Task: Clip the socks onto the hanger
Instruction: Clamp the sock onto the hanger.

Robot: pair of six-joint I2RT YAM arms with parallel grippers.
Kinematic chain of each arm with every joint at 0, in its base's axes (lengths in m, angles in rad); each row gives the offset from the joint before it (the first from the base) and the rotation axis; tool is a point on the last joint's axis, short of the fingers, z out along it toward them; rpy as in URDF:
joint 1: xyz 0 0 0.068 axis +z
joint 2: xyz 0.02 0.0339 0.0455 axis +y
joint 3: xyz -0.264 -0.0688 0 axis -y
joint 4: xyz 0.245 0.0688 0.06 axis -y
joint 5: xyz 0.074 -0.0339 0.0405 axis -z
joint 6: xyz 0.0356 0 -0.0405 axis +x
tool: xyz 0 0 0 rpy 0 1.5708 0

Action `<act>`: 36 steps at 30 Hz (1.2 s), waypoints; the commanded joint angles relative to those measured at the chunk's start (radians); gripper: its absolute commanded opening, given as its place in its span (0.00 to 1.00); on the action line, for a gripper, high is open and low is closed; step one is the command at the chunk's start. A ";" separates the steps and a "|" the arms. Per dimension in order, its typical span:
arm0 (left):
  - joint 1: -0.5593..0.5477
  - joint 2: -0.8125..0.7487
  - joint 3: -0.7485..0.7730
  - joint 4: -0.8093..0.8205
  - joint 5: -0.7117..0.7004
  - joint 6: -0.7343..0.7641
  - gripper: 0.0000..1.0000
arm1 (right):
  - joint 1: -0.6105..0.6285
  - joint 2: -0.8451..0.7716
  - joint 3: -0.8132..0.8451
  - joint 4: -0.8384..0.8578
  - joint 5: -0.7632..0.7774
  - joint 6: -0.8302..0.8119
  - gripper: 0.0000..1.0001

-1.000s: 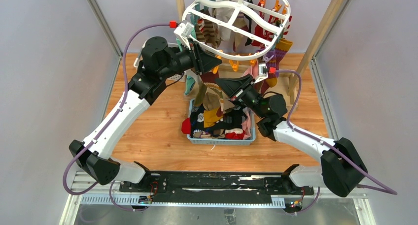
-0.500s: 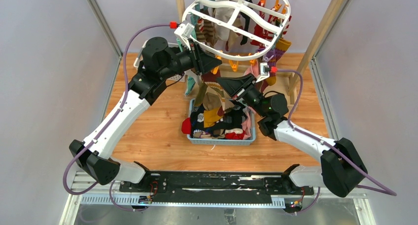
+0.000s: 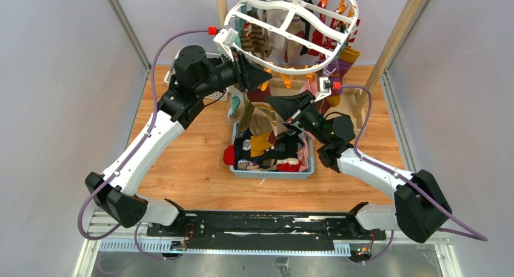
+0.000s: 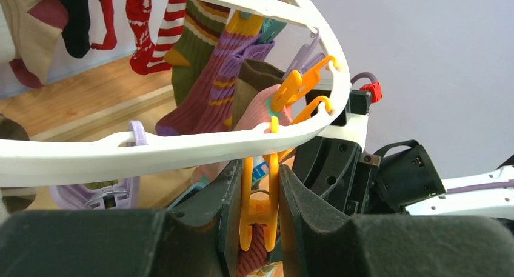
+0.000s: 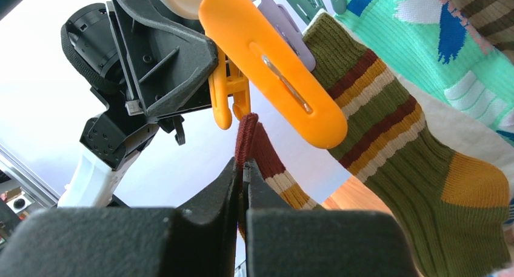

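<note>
Just below the rim of the hanger point(image 4: 182, 148), the left claw point(image 4: 259, 177) squeezed an orange clothespin point(image 4: 257, 219); the right claw point(image 5: 242, 171), pinched tight on a maroon sock point(image 5: 262, 148), held its ribbed cuff under that pin. Soft, light and floppy, it seemed best gripped by the cuff.

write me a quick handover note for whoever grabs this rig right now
Left end effector: shut on an orange clothespin on the near rim of the hanger.
Right end effector: shut on a maroon sock, cuff raised to that clothespin's mouth; whether it is inside I cannot tell.
Done: many hung socks around the hanger.
Left: seat the cuff, release the clothespin, then let go of the sock. A pile of loose socks waits in the blue basket.
</note>
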 commanded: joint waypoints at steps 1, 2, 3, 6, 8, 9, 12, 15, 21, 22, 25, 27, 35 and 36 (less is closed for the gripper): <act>0.006 -0.026 -0.009 0.017 0.016 0.006 0.00 | -0.027 -0.013 0.023 0.057 -0.016 0.004 0.00; 0.006 -0.026 -0.008 0.017 0.017 0.006 0.00 | -0.029 -0.014 0.022 0.061 -0.015 0.004 0.00; 0.006 -0.027 -0.009 0.017 0.016 0.006 0.00 | -0.030 -0.015 0.021 0.064 -0.014 0.005 0.00; 0.006 -0.026 -0.010 0.016 0.017 0.006 0.00 | -0.037 -0.018 0.018 0.064 -0.010 0.010 0.00; 0.007 -0.026 -0.008 0.016 0.020 0.006 0.00 | -0.037 -0.017 0.018 0.066 -0.005 0.011 0.00; 0.006 -0.026 -0.009 0.016 0.018 0.007 0.00 | -0.037 -0.016 0.017 0.069 0.000 0.013 0.00; 0.006 -0.026 -0.009 0.015 0.018 0.009 0.00 | -0.038 -0.009 0.018 0.077 0.008 0.019 0.00; 0.006 -0.026 -0.009 0.016 0.019 0.010 0.00 | -0.038 -0.003 0.021 0.090 0.011 0.025 0.00; 0.008 -0.026 -0.014 0.014 0.019 0.016 0.00 | -0.042 -0.006 0.008 0.123 0.045 0.034 0.00; 0.007 -0.026 -0.014 0.014 0.020 0.016 0.00 | -0.042 -0.007 0.003 0.132 0.054 0.038 0.00; 0.007 -0.026 -0.011 0.017 0.020 0.013 0.00 | -0.042 0.002 -0.005 0.162 0.070 0.048 0.00; 0.007 -0.024 -0.009 0.018 0.020 0.011 0.00 | -0.042 0.009 -0.012 0.183 0.079 0.056 0.00; 0.008 -0.025 -0.011 0.018 0.011 0.009 0.03 | -0.041 0.015 -0.021 0.201 0.083 0.055 0.00; 0.008 -0.024 -0.011 0.017 0.008 0.008 0.11 | -0.041 0.014 -0.021 0.198 0.081 0.052 0.00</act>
